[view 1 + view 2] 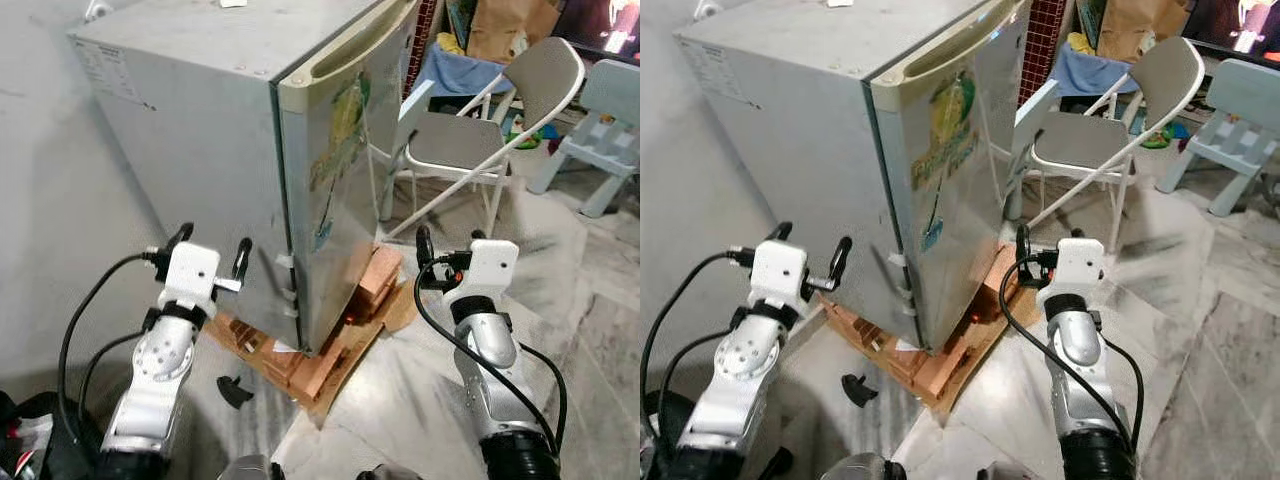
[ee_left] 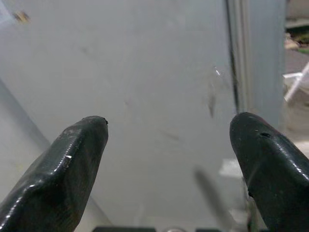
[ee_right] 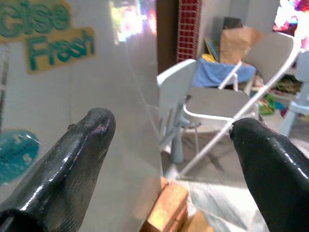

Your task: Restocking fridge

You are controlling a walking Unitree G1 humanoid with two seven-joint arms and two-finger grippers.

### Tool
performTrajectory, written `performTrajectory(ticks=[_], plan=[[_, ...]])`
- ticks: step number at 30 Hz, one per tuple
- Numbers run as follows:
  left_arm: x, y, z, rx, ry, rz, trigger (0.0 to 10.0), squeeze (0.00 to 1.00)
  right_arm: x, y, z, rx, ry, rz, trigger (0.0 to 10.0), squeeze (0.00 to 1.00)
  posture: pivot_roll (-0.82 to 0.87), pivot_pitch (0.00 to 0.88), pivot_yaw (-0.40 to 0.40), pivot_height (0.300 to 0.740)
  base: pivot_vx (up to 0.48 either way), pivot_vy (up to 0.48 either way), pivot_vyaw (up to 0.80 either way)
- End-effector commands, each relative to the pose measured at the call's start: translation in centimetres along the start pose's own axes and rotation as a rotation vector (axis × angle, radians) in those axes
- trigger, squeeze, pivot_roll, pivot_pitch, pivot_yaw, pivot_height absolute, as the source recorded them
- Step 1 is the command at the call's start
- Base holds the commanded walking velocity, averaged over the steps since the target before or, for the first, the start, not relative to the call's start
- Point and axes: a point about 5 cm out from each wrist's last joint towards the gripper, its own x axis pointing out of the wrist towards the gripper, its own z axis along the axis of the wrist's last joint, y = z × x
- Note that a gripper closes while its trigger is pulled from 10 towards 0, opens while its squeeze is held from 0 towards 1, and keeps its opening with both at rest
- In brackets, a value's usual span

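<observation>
1. The small grey fridge (image 1: 200, 130) stands in front of the robot on orange bricks (image 1: 375, 280) and a piece of cardboard (image 1: 350, 365). Its door (image 1: 345, 170) is closed.
2. The left gripper (image 1: 210, 255) is up by the fridge's grey side wall. Its fingers are spread apart and hold nothing.
3. The right gripper (image 1: 450, 240) is up near the door front. Its fingers are spread apart and empty too.
4. A folding chair (image 1: 480, 130) stands just past the fridge, with a small light blue chair (image 1: 600, 130) further off.
</observation>
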Motion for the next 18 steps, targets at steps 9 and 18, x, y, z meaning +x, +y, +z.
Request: performTrajectory(ticks=[9,18], plan=[[0.9,1.0,0.5,-0.050,-0.014,0.057,10.0,0.00,0.2,1.7,0.7,0.004,0.004,0.084,10.0,0.00,0.08,0.013,-0.042,0.740,0.000,0.000,-0.72],[1.0,1.2,0.3,-0.088,-0.017,0.057,10.0,0.00,0.7,2.2,0.5,0.010,0.020,0.108,10.0,0.00,0.09,0.017,-0.059,0.740,0.000,0.000,-0.80]])
